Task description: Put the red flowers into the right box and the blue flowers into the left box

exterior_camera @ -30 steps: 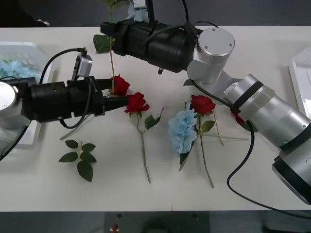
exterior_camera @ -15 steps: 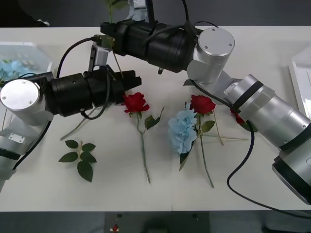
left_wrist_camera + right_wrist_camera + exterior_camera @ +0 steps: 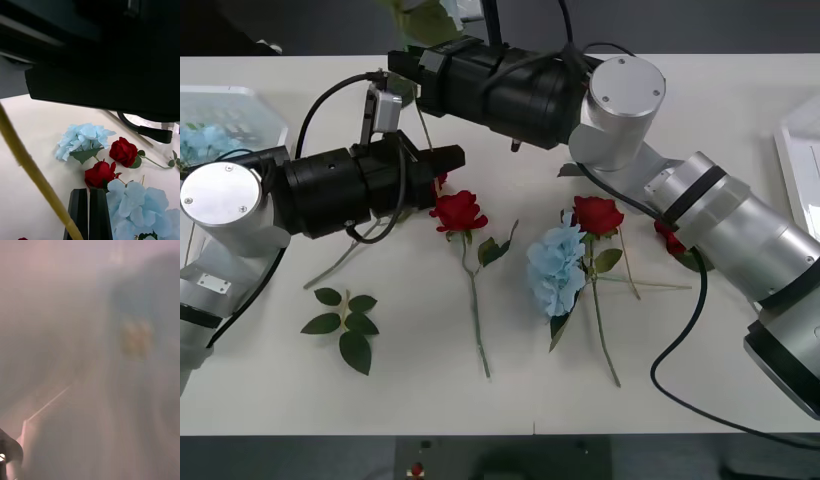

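Across the table's far side, my right gripper (image 3: 402,68) is opening to let go of a blue flower's thin stem (image 3: 421,122), which hangs tilted beside my left wrist; its leaves (image 3: 416,14) stick up at the top edge. My left gripper (image 3: 452,158) is shut on the blue flower's stem, hovering over a red flower (image 3: 442,183), with a second (image 3: 458,210) just past it. Its tips (image 3: 89,192) point at a red bloom (image 3: 99,174). Another blue flower (image 3: 555,265) and a third red flower (image 3: 596,215) lie mid-table. The left box (image 3: 240,100) holds a blue flower (image 3: 202,142). The right box (image 3: 800,160) is at the right edge.
A loose leaf sprig (image 3: 345,325) lies at the front left. A red bloom (image 3: 668,240) peeks out beneath my right forearm. A black cable (image 3: 680,340) loops over the table's front right. The front strip of the table is bare.
My left arm has swung up and right, now covering the rose it pointed at before. My right gripper has begun to open, and the hanging stem now tilts instead of hanging straight.
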